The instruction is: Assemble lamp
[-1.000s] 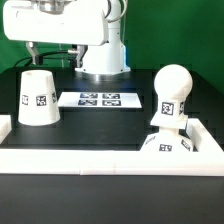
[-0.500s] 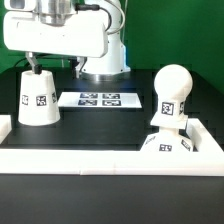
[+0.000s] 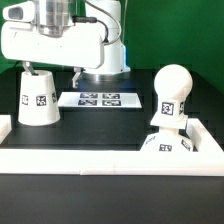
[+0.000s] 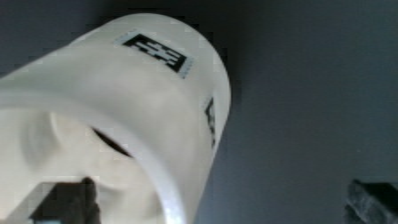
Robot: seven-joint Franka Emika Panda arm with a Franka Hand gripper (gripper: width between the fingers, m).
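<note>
The lamp shade [image 3: 38, 97], a white tapered cup with a black-and-white tag, stands wide end down at the exterior view's left. My gripper [image 3: 52, 70] hangs open at its top, one finger inside the shade's opening and the other off to its right. In the wrist view the shade [image 4: 125, 120] fills most of the picture, and the open gripper [image 4: 219, 203] has one dark fingertip [image 4: 63, 203] inside the shade's opening and the other over dark table. The round bulb [image 3: 170, 92] stands upright on the square base [image 3: 167, 146] at the right.
The marker board [image 3: 98, 99] lies flat between the shade and the bulb. A low white wall [image 3: 70, 156] runs along the front and sides of the black table. The robot's white body [image 3: 105, 55] stands behind the marker board.
The gripper has come down to the shade's top, staying open. The shade, bulb and base have not moved.
</note>
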